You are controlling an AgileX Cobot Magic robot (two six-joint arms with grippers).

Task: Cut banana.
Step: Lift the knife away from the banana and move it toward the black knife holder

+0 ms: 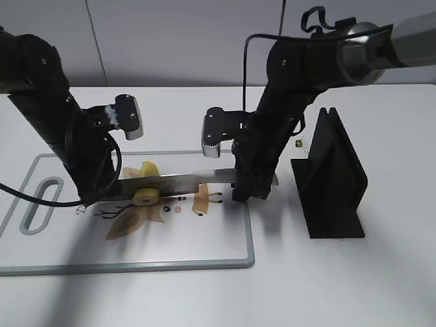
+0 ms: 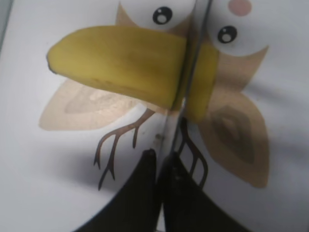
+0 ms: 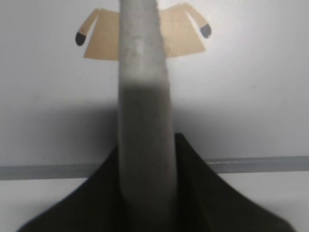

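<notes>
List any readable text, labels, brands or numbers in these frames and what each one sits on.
None readable in any view.
The cutting board carries only a cartoon owl print, no lettering.
The knife, banana and black stand show no markings.
A tiny object by the stand is too small to read.

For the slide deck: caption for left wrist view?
Knife blade sunk into the banana on the owl-print cutting board.
</notes>
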